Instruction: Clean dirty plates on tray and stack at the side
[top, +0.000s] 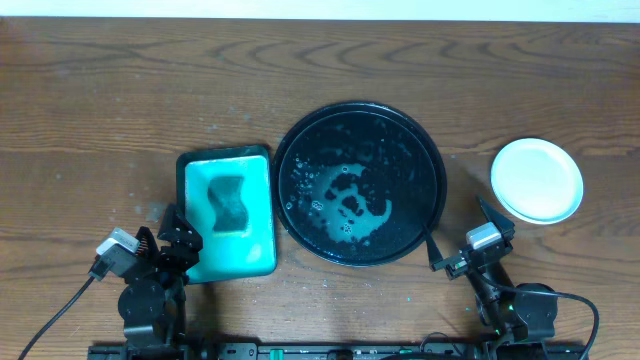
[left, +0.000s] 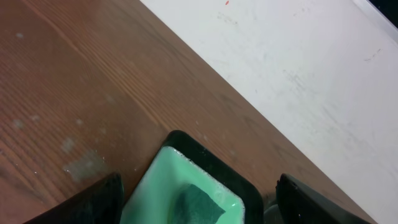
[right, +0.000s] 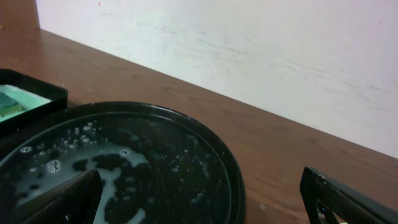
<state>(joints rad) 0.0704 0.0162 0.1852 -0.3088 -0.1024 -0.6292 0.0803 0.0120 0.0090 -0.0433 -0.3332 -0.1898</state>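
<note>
White plate (top: 536, 180) up-right of right gripper (top: 456, 220), seemingly apart.

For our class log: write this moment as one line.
left pincer: open, empty | right pincer: open, empty | tray: soapy, no plates | plate: right of tray

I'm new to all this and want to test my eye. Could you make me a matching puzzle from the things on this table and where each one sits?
Things:
1. black tray
2. sponge
3. white plate
4. green tub

Places:
A. far right of the table
B. inside the green tub
C. in the middle, holding foamy water
D. just left of the black tray

Pairs: 1-C, 2-B, 3-A, 4-D
</note>
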